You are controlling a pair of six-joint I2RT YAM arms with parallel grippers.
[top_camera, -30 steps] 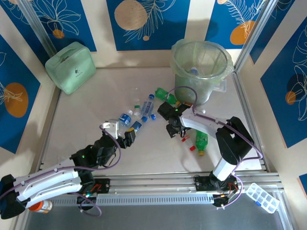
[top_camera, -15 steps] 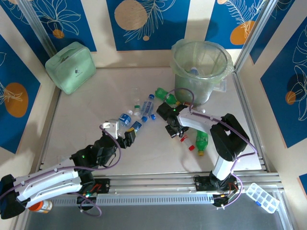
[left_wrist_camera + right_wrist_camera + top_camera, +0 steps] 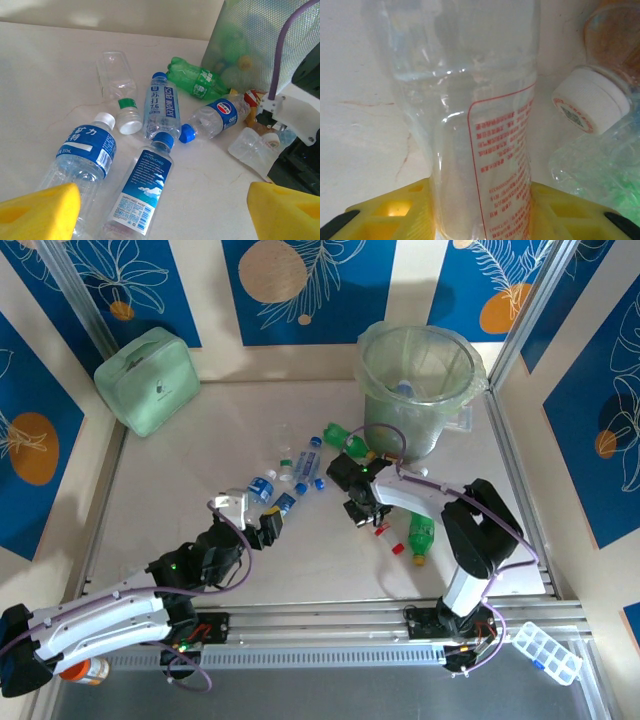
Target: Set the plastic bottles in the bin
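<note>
**Bottle sort: early stage, right arm gripping its next bottle**

Progress. The bin [image 3: 440, 428] holds little so far. Through its open top we make out one blue-and-white bottle [image 3: 403, 390], and the left wrist view shows green and pale shapes behind its wall. Most of the work is left.

- A green bottle [image 3: 345, 438] lies just left of the bin's base.
- A scatter of blue-labelled bottles [image 3: 290, 480] lies further left of the bin and nearer to us.
- Another green bottle [image 3: 421, 532] lies on the near side of the bin.

Grippers. The right gripper [image 3: 480, 215] is low on the table just near of the bin. Its yellow jaws are clamped on the clear red-printed bottle [image 3: 485, 125], which has not been lifted. The left gripper [image 3: 161, 210] hangs over the blue-labelled scatter, well left of the bin. Its jaws are wide apart and hold nothing.

Change over the last second. The right jaws have drawn in onto the bottle, and the right arm has folded slightly toward the bin. The left arm, the scatter and the bin's contents look unchanged.
</note>
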